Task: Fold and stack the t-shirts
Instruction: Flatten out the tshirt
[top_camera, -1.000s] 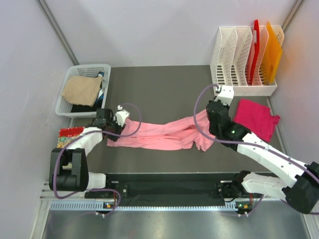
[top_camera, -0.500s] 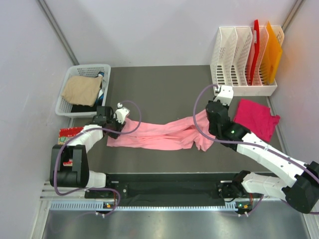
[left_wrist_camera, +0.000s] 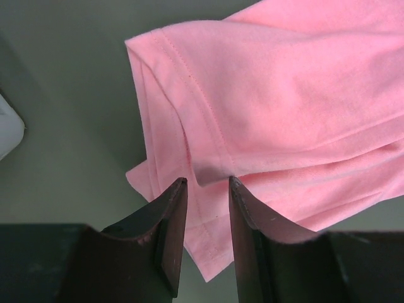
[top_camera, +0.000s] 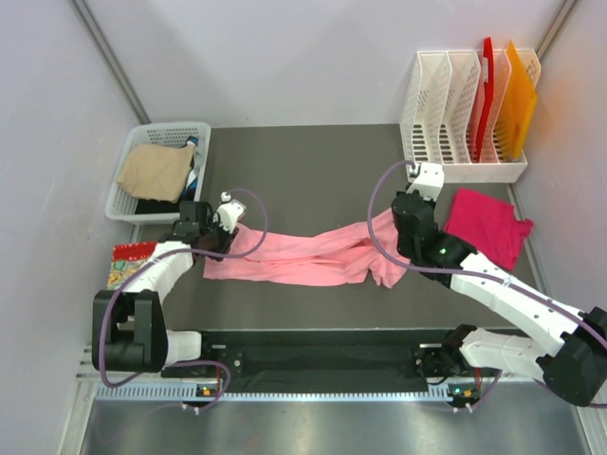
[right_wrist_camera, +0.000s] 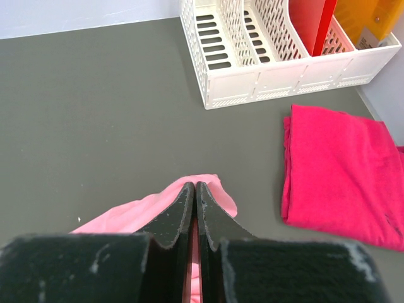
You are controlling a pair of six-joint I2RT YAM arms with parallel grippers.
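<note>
Right claw tight on pink t-shirt

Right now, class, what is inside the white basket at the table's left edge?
A tan folded cloth lies on top in the white basket; dark fabric peeks out beneath. Whatever else lies under it is covered.

Bright, even, diffuse light; shadows faint. Top view sharp. Left wrist view: light salmon-pink cloth t-shirt stitching crisp.

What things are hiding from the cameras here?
Top view: the tan cloth covers what lies under it in the white plastic basket.
Right wrist view: the edge cuts off the magenta cloth t-shirt.
Left wrist view: unclear whether the left fingers pinch the salmon-pink cloth t-shirt.
</note>
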